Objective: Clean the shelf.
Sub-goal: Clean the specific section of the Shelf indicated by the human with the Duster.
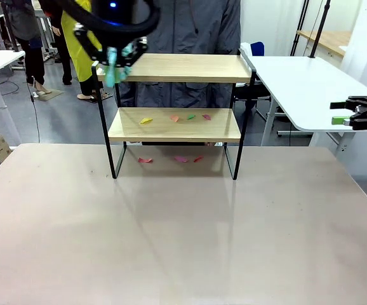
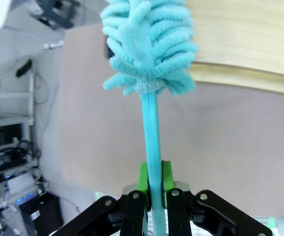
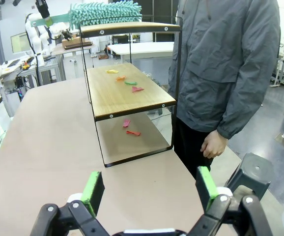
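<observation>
The shelf [image 1: 177, 68] stands at the far middle of the beige table, two wooden boards in a black frame. Small coloured paper scraps [image 1: 174, 117] lie on its lower board, and a few more scraps [image 1: 181, 159] lie on the table under it. My left gripper [image 1: 119, 52] hangs at the top board's left end, shut on the handle of a teal fluffy duster [image 1: 112, 74]. In the left wrist view the gripper [image 2: 154, 184] clamps the handle and the duster head [image 2: 149, 44] reaches the top board's [image 2: 250, 44] edge. My right gripper [image 1: 350, 114] is open at the far right, holding nothing.
A person in a grey jacket [image 3: 225, 64] stands close behind the shelf [image 3: 127, 93], one hand [image 3: 213, 144] hanging by the table's edge. A white table [image 1: 304, 82] stands at the right. The beige tabletop [image 1: 183, 235] in front of the shelf is bare.
</observation>
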